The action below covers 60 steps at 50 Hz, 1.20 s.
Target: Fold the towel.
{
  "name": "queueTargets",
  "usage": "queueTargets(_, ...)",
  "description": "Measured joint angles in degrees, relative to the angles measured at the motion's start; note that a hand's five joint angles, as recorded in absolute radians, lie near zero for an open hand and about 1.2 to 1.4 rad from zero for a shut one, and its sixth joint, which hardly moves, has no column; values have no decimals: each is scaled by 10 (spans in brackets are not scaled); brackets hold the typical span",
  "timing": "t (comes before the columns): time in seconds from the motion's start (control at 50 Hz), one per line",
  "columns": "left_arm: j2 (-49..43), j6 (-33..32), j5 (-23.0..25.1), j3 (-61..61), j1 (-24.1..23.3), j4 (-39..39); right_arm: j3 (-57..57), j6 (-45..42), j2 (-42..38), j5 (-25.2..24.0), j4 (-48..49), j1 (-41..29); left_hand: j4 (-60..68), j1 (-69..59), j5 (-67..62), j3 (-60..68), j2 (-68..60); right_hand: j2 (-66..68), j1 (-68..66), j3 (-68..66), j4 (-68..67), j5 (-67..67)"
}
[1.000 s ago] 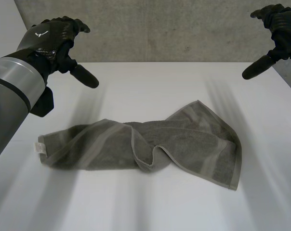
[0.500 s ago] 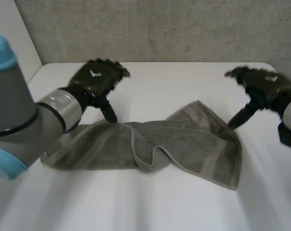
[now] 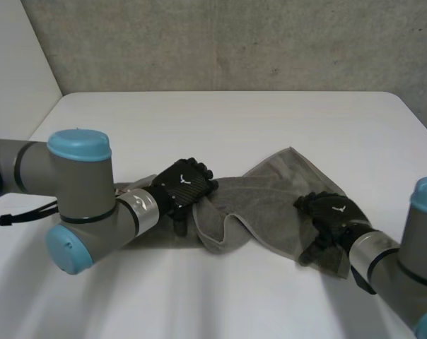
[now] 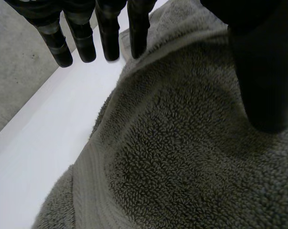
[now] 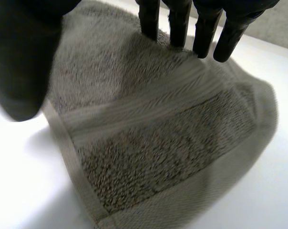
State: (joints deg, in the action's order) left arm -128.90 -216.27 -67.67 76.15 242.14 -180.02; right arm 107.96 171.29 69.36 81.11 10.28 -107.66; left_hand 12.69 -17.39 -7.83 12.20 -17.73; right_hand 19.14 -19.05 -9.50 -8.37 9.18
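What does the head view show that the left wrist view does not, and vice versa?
The head view adds the right hand on the right end of the crumpled grey terry towel, both grey arms with light-blue caps, and the towel's full spread. The left wrist view adds the towel's looped pile up close, and the left hand with straight fingers at the towel's edge and thumb over the cloth. Shared: the towel, the white table and the left hand on the towel.
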Motion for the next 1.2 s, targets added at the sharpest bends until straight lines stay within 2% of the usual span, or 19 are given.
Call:
queueTargets(0.04,-6,-3,-1,-1,-1,-8,-2,-1,-17,5,17,-5,0,-39,-40,0,-41,65,-64,0,0,63)
queueTargets(0.1,-13,-6,-2,-1,-4,-21,-8,-3,-41,11,44,-10,0,-178,-167,0,-170,166,-170,0,0,165)
queueTargets(0.12,-15,-6,-2,-1,-6,-27,-11,-5,-50,12,55,-12,0,-269,-265,0,-272,244,-252,0,0,244)
queueTargets(0.14,-16,-6,-3,-2,-6,-30,-13,-6,-54,12,59,-12,0,-319,-305,0,-323,282,-286,0,0,285)
queueTargets(0.18,-18,-5,-3,-3,-9,-38,-19,-11,-62,11,70,-11,0,-483,-467,0,-488,369,-397,0,0,391)
queueTargets(0.22,-17,-4,-4,-3,-10,-45,-24,-14,-65,7,75,-10,0,-554,-553,0,-556,446,-475,0,0,483)
queueTargets(0.24,-16,-3,-6,-4,-12,-51,-27,-15,-63,2,79,-8,0,-556,-561,0,-561,516,-533,0,0,546)
queueTargets(0.28,-9,1,-10,-5,-13,-57,-32,-16,-55,-10,81,-6,0,-557,-561,0,-561,550,-544,0,0,566)
queueTargets(0.46,83,38,-45,15,-11,-58,-59,-13,54,-85,65,18,0,-558,-561,0,-563,552,-545,0,0,567)
queueTargets(0.58,171,96,-86,50,-7,-31,-110,-22,99,-141,-17,41,0,-558,-562,0,-564,557,-546,0,0,569)
queueTargets(0.72,242,160,-130,103,-5,51,-205,-80,65,-220,-144,77,0,-558,-562,0,-564,560,-546,0,0,569)
queueTargets(0.82,255,205,-149,137,-6,101,-300,-122,-16,-224,-192,85,0,-558,-562,0,-564,559,-546,0,0,569)
queueTargets(0.9,244,241,-154,159,-7,116,-378,-135,-98,-208,-227,75,0,-557,-560,0,-562,368,-358,0,0,376)
queueTargets(0.94,230,253,-155,167,-9,118,-406,-137,-130,-198,-241,67,0,-446,-458,0,-446,273,-260,0,0,280)
queueTargets(1.0,200,266,-159,175,-15,119,-433,-134,-168,-168,-257,45,0,-96,-102,0,-94,109,-94,0,0,92)
queueTargets(1.04,189,269,-164,179,-18,118,-428,-131,-169,-148,-256,36,0,7,22,0,20,27,-12,0,0,-12)
queueTargets(1.1,179,270,-175,185,-22,114,-388,-123,-141,-118,-236,28,0,21,50,0,44,-94,106,0,0,-57)
queueTargets(1.14,178,270,-182,190,-23,110,-347,-115,-107,-101,-214,26,0,21,50,0,44,-142,135,0,0,-57)
queueTargets(1.2,182,269,-190,197,-21,102,-273,-97,-46,-86,-171,27,0,21,50,0,44,-143,135,0,0,-57)
